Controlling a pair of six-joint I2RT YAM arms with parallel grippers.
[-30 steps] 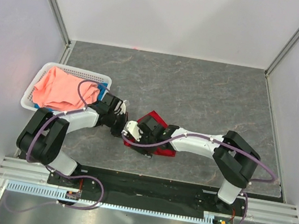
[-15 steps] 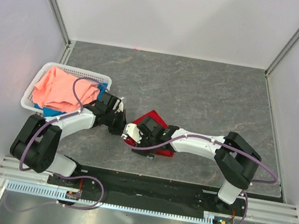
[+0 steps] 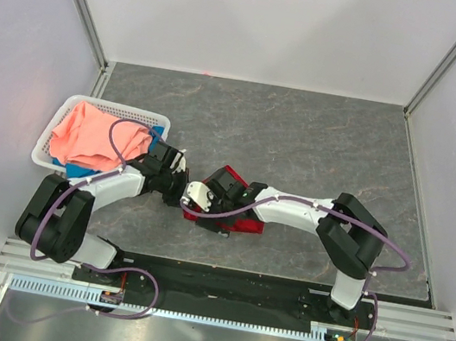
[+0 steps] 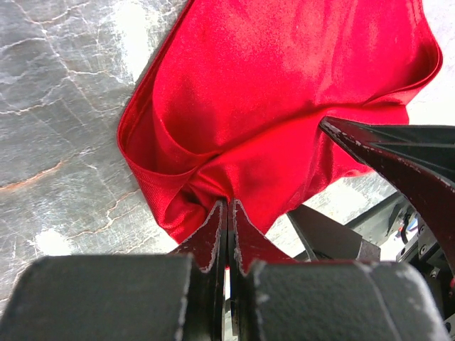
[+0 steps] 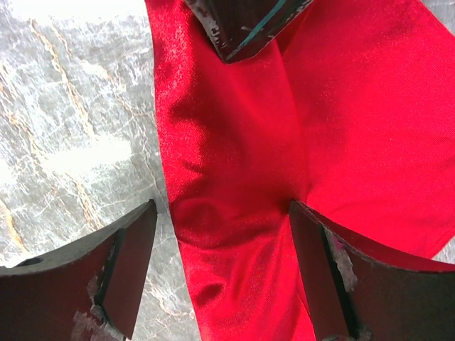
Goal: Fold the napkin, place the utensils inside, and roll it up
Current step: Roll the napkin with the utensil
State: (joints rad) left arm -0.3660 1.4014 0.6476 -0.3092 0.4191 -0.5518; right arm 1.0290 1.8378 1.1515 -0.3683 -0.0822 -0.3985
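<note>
**mossy_k:** While the left tool (image 4: 227, 227) stays clenched on a bunched fold at the napkin's (image 4: 284, 106) edge, the right tool (image 5: 224, 263) has spread its jaws wider over the last second and slid a bit toward the counter's (image 3: 320, 142) left edge. It's fully released now, fingers either side of the cloth with nothing gripped.

**tinbot99:** So what does that mean for the task?

**mossy_k:** My guess is it's let go of one fold and is lining up a new grab. We're still in the folding stage. I can't see a spoon in any view, so nothing's gone inside yet and the rolling is a long way off.

**tinbot99:** Where's the cloth, and which way does it run?

**mossy_k:** It's close to the counter's near edge, left of the middle, mostly under the right arm. From above, one corner pokes out toward the far edge and a strip shows along the near side. The long axis looks roughly parallel to the near edge and a bit tilted, but too much is covered to be sure.
</note>
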